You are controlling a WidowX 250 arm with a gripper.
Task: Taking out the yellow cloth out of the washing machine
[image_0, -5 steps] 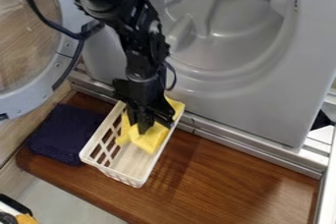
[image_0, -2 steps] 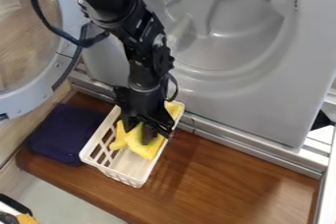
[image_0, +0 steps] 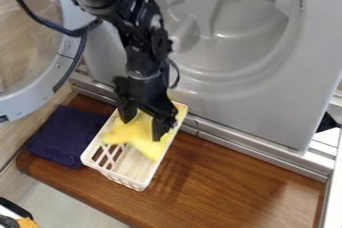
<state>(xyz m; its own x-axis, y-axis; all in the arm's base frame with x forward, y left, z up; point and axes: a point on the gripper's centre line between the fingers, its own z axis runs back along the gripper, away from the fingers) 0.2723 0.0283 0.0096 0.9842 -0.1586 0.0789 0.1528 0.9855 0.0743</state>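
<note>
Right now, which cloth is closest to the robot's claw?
The yellow cloth, lying in the white basket, right by the gripper. The dark blue cloth lies outside the basket, farther away.

Fixed view from above, slanting down onto the wooden board (image_0: 234,187), facing the washing machine (image_0: 247,107), fairly near

Two cloths are seen: one yellow cloth (image_0: 135,132) below the centre, one dark blue cloth (image_0: 65,136) at left. One basket (image_0: 119,176), one wooden shelf (image_0: 224,182), one washing machine (image_0: 230,107), one door (image_0: 41,83) and one gripper (image_0: 143,129) are counted, plus possibly one object (image_0: 25,222) at lower left.
</note>
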